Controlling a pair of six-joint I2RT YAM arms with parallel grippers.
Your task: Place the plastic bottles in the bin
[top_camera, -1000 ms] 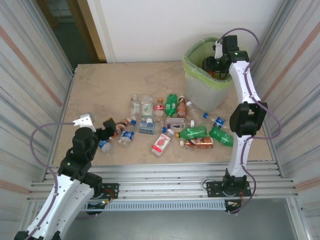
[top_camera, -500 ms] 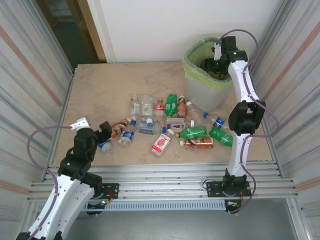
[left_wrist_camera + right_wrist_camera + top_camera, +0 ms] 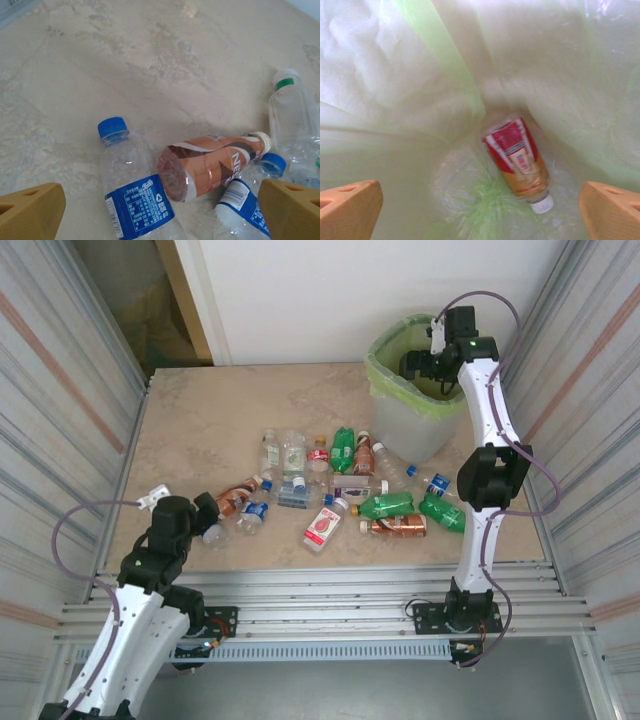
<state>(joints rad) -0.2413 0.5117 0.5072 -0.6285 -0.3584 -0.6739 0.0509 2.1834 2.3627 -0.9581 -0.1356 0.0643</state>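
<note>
Several plastic bottles (image 3: 322,525) lie scattered mid-table. My left gripper (image 3: 203,512) hovers open at their left end. Between its wide-apart tips (image 3: 160,215) lie an orange-brown labelled bottle (image 3: 210,165) and a clear blue-labelled bottle (image 3: 135,195), neither of them touched. A second blue-labelled bottle (image 3: 245,200) and a clear green-capped one (image 3: 292,115) lie to the right. My right gripper (image 3: 415,362) hangs open over the green-lined bin (image 3: 410,425). Below its empty jaws (image 3: 480,212), a red-labelled, white-capped bottle (image 3: 520,160) lies loose on the bin's bottom.
Striped curtain-like sheets close in both sides. Green bottles (image 3: 385,505) and a brown one (image 3: 395,526) lie near the right arm's post. Bare tabletop (image 3: 210,420) stretches behind the bottles on the left. A metal rail (image 3: 300,590) runs along the near edge.
The right gripper has opened over the bin, and a red-labelled bottle now lies in the bin. The left gripper, still open, has drawn back toward the near left.
</note>
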